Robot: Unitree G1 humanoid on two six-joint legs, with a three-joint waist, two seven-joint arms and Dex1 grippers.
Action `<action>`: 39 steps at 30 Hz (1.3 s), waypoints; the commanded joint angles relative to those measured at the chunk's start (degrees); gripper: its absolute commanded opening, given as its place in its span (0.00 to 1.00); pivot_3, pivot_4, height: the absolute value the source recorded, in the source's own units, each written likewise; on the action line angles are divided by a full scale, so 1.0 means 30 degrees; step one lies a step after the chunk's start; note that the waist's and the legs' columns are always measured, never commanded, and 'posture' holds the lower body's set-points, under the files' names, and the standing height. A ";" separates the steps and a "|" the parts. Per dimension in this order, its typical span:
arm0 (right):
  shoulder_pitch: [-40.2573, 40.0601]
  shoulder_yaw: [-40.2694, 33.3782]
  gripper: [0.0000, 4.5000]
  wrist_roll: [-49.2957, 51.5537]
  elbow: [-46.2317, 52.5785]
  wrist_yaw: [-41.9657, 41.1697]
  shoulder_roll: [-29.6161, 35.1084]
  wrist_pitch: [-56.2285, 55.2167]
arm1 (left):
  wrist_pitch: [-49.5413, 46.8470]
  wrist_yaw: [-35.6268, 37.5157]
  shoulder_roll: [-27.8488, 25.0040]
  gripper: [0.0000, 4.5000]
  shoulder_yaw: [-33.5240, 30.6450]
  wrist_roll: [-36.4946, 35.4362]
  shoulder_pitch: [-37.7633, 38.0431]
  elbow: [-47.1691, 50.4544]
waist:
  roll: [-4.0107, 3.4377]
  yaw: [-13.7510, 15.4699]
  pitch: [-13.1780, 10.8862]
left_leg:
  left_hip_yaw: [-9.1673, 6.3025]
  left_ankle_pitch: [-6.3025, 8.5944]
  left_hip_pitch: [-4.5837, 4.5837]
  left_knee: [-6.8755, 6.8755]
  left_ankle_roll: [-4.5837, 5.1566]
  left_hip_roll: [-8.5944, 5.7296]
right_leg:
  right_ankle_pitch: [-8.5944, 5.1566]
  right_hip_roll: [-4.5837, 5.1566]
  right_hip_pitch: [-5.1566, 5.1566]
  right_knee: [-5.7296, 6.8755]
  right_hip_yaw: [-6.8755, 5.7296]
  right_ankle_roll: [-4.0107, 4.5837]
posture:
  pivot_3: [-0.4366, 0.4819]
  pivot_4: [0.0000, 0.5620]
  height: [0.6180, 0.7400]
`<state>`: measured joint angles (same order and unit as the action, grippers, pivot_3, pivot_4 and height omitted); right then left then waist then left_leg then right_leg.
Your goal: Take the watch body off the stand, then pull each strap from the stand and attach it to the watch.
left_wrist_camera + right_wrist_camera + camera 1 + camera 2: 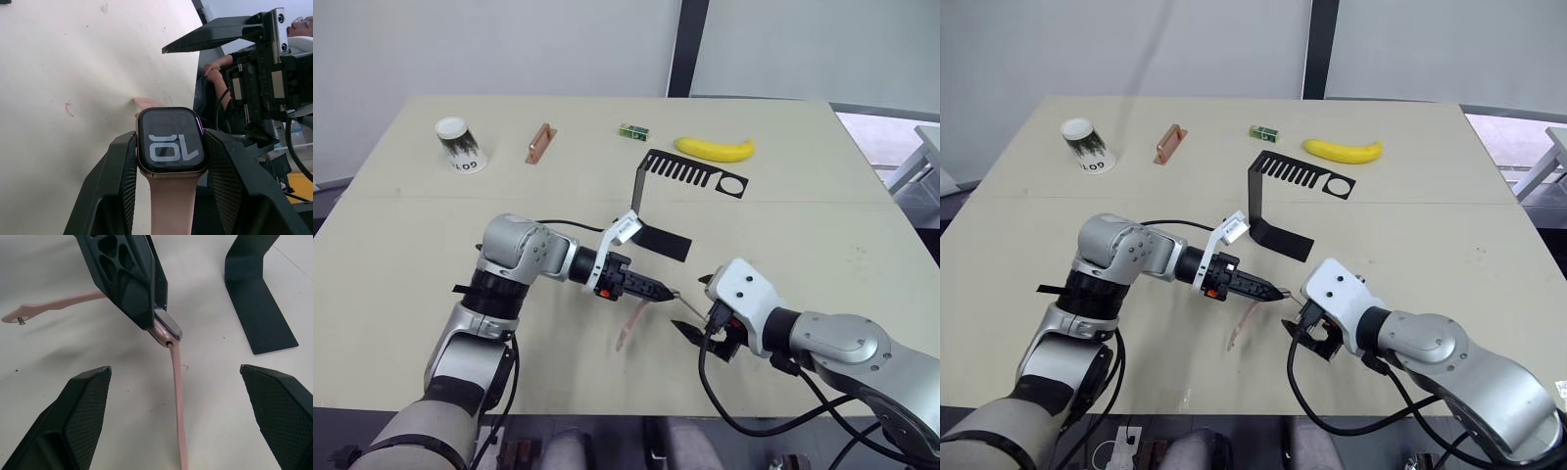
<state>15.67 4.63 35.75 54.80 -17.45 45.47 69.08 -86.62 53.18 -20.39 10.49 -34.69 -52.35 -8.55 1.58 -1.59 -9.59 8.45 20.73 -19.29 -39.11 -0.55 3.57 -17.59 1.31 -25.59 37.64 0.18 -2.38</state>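
L gripper (164,328) pinches the watch (167,329); straps (177,396) trail both ways over the table (210,396). R fingers (73,421) spread wide, stand (257,303) nearby.

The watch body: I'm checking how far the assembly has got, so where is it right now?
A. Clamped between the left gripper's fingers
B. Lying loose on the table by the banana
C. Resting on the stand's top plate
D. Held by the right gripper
A: the watch body sits pinched in the left gripper, with pink straps hanging from it.

One black-faced watch body (170,140), two pinkish-tan straps (177,396), one black bent-metal stand (658,196), one yellow banana (716,148), one white paper cup (460,145), one copper-brown block (540,143), one small green box (633,131).
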 commanded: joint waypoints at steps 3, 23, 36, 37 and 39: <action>0.0439 0.0239 0.49 -0.0477 0.0730 0.0228 -0.0208 -0.0055 | 0.0263 -0.0169 0.0180 0.36 -0.0584 -0.0753 -0.0295 0.0401 | 0.0000 -0.0007 0.0000 | -0.0001 0.0000 0.0001 0.0000 -0.0001 0.0000 | 0.0000 0.0000 0.0000 0.0000 -0.0002 0.0000 | 0.48 0.27 1.00; 0.0950 0.0956 0.21 -0.1501 0.0300 0.0054 -0.0794 0.0228 | 0.0371 -0.0839 0.0419 0.36 -0.0918 -0.1237 -0.0385 0.0247 | 0.0000 -0.0004 0.0000 | -0.0001 -0.0001 0.0000 0.0002 -0.0002 0.0000 | 0.0000 0.0004 -0.0001 -0.0003 -0.0007 0.0000 | 0.48 0.27 1.00; 0.0609 0.0974 0.21 -0.1978 0.0392 -0.0102 -0.0359 -0.0029 | 0.0448 -0.0831 0.0483 0.36 -0.0989 -0.1273 -0.0521 -0.0105 | 0.0000 -0.0008 0.0000 | -0.0001 0.0000 -0.0001 0.0003 -0.0002 -0.0001 | 0.0000 0.0004 -0.0001 -0.0006 -0.0007 0.0000 | 0.48 0.27 1.00; 0.0609 0.0980 0.21 -0.2020 0.0391 -0.0115 -0.0371 -0.0045 | 0.0452 -0.0828 0.0486 0.36 -0.0995 -0.1273 -0.0525 -0.0129 | 0.0000 -0.0009 0.0000 | -0.0001 0.0000 -0.0001 0.0003 -0.0002 0.0000 | 0.0000 0.0004 -0.0001 -0.0006 -0.0008 0.0000 | 0.48 0.27 1.00; 0.0608 0.0988 0.21 -0.2089 0.0391 -0.0151 -0.0389 -0.0072 | 0.0440 -0.0846 0.0509 0.36 -0.1022 -0.1277 -0.0530 -0.0148 | 0.0000 -0.0005 0.0000 | -0.0001 -0.0001 -0.0002 0.0003 -0.0002 -0.0001 | 0.0000 0.0004 -0.0001 -0.0006 -0.0007 0.0000 | 0.48 0.27 1.00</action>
<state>17.45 8.40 30.24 53.98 -17.49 43.83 69.89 -86.03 50.40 -18.99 9.03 -36.83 -52.37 -9.76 1.58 -1.61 -9.59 8.44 20.73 -19.30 -39.10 -0.56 3.57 -17.59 1.33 -25.59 37.62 0.16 -2.38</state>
